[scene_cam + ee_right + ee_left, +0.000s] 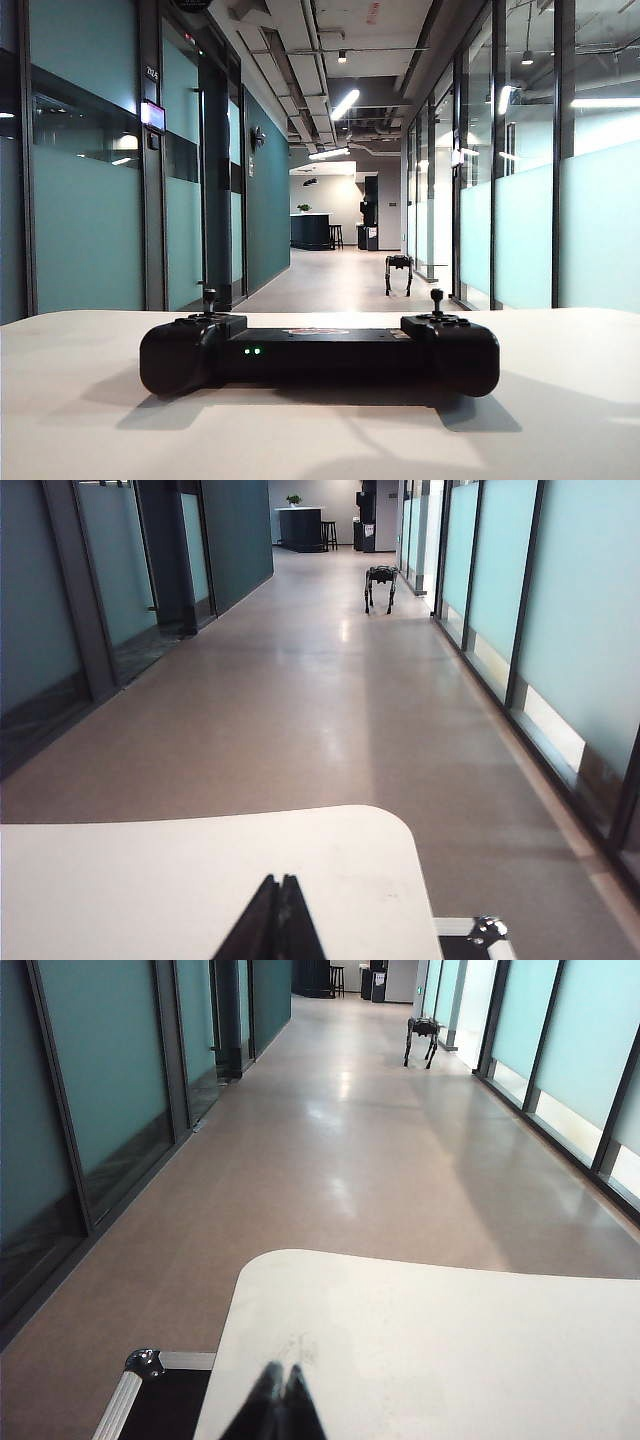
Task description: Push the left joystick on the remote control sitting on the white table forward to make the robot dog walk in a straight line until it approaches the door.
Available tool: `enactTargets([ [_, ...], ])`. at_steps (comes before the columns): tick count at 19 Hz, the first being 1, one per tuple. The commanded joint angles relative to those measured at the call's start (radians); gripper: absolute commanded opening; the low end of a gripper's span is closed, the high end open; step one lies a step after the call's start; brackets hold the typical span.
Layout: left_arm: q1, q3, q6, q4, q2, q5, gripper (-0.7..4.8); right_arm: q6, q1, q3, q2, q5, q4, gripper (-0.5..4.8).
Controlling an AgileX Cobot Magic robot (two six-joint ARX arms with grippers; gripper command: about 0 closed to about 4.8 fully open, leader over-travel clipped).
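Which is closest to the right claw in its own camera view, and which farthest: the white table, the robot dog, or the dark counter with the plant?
From the shut right gripper:
1. White table, directly beneath.
2. Robot dog, down the corridor by the glass wall.
3. Dark counter, at the far end.

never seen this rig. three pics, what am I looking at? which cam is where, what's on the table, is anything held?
It is a two-armed robot at a white table, each arm ending in two-finger jaws.

The exterior view comes from a fixed camera low at the table, looking down a corridor. The arms do not show in it. On the table lies the remote control, a black gamepad with two green lights. Its left joystick stands untouched. The robot dog stands far down the corridor, near the glass wall.

The other two pictures come from cameras on the wrists. The left wrist view shows the left gripper, jaws pressed together, above a table corner. The right wrist view shows the right gripper, also shut, above the opposite corner. Both also see the dog.

Nothing is held.
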Motion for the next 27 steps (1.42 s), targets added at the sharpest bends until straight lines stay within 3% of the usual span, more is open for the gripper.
enactTargets([
  [1,0.0,0.003,-0.003,0.008,0.0,0.001,-0.04,0.048,0.0,-0.005,-0.003,-0.001,0.016,-0.01],
  [5,0.0,0.003,-0.003,0.008,0.0,0.001,-0.04,0.048,0.0,-0.006,-0.003,-0.011,0.018,-0.01],
  [9,0.0,0.003,-0.003,0.008,0.0,0.001,-0.04,0.043,0.0,-0.006,-0.003,-0.106,0.017,-0.01],
  [15,0.0,0.003,-0.003,0.008,0.0,0.001,-0.04,-0.005,-0.002,-0.005,-0.003,-0.058,0.017,-0.01],
  [17,0.0,0.003,-0.003,0.008,0.0,0.001,-0.04,-0.017,-0.002,-0.005,-0.003,0.009,0.018,-0.01],
  [27,0.0,0.003,-0.003,0.008,0.0,0.001,-0.04,-0.016,-0.001,-0.005,-0.003,0.007,0.017,-0.01],
])
